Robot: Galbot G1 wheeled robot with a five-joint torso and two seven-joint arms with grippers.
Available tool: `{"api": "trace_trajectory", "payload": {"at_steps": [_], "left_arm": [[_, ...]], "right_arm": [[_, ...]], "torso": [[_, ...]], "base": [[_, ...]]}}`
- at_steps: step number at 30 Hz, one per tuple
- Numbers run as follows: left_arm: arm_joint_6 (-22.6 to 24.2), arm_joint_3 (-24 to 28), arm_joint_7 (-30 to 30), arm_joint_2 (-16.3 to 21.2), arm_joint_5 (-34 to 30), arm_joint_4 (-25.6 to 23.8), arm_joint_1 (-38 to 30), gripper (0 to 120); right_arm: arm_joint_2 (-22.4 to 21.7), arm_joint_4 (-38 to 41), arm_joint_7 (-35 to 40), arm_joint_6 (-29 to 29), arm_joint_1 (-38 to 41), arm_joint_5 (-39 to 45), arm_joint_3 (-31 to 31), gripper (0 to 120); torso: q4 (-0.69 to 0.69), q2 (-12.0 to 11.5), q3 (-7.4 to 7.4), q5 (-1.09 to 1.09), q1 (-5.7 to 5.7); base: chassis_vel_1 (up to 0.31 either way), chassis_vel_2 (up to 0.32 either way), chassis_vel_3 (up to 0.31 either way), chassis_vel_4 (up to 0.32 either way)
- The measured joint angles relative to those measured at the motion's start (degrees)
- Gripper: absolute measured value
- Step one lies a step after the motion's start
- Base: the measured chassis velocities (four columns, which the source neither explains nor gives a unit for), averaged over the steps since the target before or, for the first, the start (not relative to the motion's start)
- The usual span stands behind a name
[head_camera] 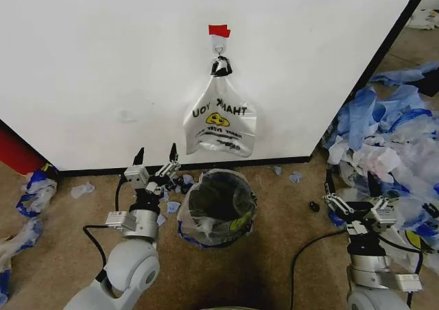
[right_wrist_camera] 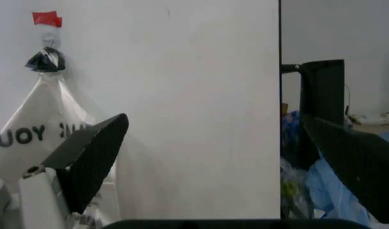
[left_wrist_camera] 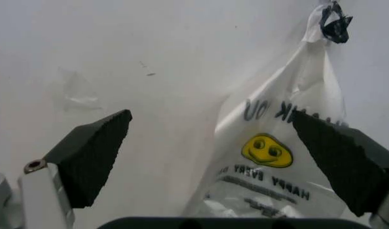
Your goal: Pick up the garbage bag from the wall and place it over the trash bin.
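The trash bin, a round black mesh basket, stands on the floor below the wall. A clear garbage bag with blue trim and a yellow smiley is draped over its rim. A similar white-clear smiley bag with a black knotted top hangs from the hook under the red tape. My left gripper is open, left of the bin, facing the hanging bag. My right gripper is open, right of the bin, holding nothing.
A big heap of blue-and-white plastic scraps lies at the right, past the wall's edge. Smaller scraps lie on the left floor and near the bin. A black cable runs across the brown floor to my right arm.
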Motion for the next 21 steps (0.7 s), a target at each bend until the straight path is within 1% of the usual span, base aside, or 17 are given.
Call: {"api": "trace_trajectory", "payload": {"at_steps": [21], "left_arm": [[0.0,0.0,0.0,0.0,0.0,0.0,0.0,100]], "right_arm": [[0.0,0.0,0.0,0.0,0.0,0.0,0.0,100]], "torso": [[0.0,0.0,0.0,0.0,0.0]], "base": [[0.0,0.0,0.0,0.0]]}}
